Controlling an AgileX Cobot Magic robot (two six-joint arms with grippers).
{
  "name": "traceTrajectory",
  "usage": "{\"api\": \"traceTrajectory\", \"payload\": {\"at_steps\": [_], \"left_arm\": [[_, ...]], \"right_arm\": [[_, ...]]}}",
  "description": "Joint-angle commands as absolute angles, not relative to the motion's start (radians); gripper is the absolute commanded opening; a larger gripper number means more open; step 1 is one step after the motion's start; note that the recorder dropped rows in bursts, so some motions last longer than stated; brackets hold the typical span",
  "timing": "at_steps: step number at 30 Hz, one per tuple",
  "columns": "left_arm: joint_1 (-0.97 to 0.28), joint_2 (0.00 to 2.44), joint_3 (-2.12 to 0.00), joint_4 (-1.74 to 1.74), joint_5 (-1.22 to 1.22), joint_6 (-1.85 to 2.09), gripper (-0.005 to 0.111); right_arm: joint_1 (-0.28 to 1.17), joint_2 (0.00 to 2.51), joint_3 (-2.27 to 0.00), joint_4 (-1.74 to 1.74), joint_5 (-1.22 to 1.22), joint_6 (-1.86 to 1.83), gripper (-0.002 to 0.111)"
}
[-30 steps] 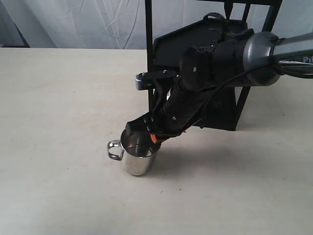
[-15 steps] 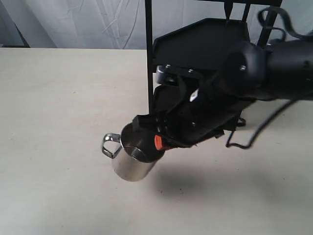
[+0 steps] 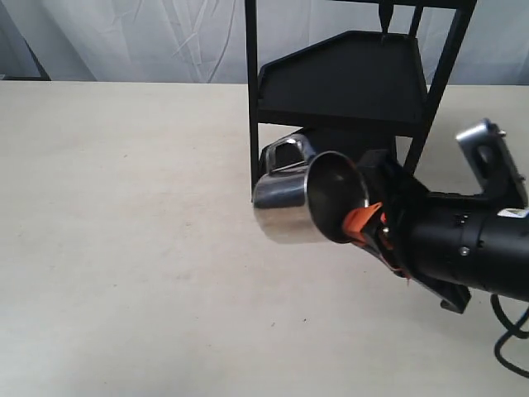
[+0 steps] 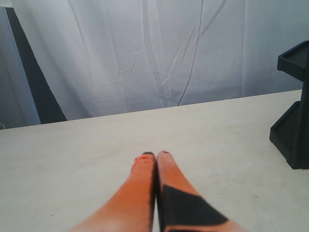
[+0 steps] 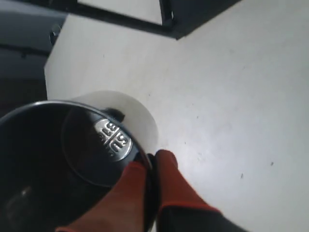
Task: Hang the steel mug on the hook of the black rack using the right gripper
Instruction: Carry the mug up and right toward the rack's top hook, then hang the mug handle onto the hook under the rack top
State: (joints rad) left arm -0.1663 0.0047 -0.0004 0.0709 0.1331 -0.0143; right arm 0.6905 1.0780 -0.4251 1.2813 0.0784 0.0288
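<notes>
Since half a second ago your right gripper point(image 3: 366, 223) has swung up and to the right of the exterior view, and the steel mug point(image 3: 302, 198) has come up off the table point(image 3: 124, 207) and tipped onto its side.

You now see one mug, held in the air in front of the black rack's point(image 3: 343, 74) lower part, mouth facing the camera and to the right, looped handle on top. Its sides are mirror-bright, with a shiny rim and a dark inside. Your right gripper is closed on the mug's rim: in the right wrist view point(image 5: 150, 166) one orange finger point(image 5: 126, 193) sits inside the wall and the other outside. That view looks straight into the mug point(image 5: 72, 159), and a round stamped mark shows on the bottom; you can make out raised characters but can't read them. A white label on the right arm in the exterior view is cut off and unreadable.

Your left gripper point(image 4: 155, 155) has its two orange fingers pressed together, holding nothing, above bare table point(image 4: 72, 145).

Farther back stands one rack, matte black, thin square posts, an angled tray shelf visible. One thin dark hook point(image 3: 384, 15) points down from its top bar, well above the mug. A white curtain hangs behind.
</notes>
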Motion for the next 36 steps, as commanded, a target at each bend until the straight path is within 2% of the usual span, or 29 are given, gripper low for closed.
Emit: {"api": "traceTrajectory", "payload": {"at_steps": [1,16,25,32,36], "left_arm": [[-0.171,0.000,0.000,0.072,0.128,-0.017,0.002],[-0.171,0.000,0.000,0.072,0.128,-0.017,0.002],[-0.171,0.000,0.000,0.072,0.128,-0.017,0.002],[-0.171,0.000,0.000,0.072,0.128,-0.017,0.002],[-0.171,0.000,0.000,0.072,0.128,-0.017,0.002]], "right_arm": [[0.687,0.984,-0.380,1.339,-0.018,0.027,-0.001],[0.687,0.889,-0.382,1.307,-0.358,0.056,-0.001],[0.687,0.940,-0.419,1.190,-0.293,0.103,-0.001],[0.687,0.993,-0.428,1.188,-0.387,0.158,-0.001],[0.687,1.025,-0.465,1.123,-0.352,0.160,-0.001]]}}
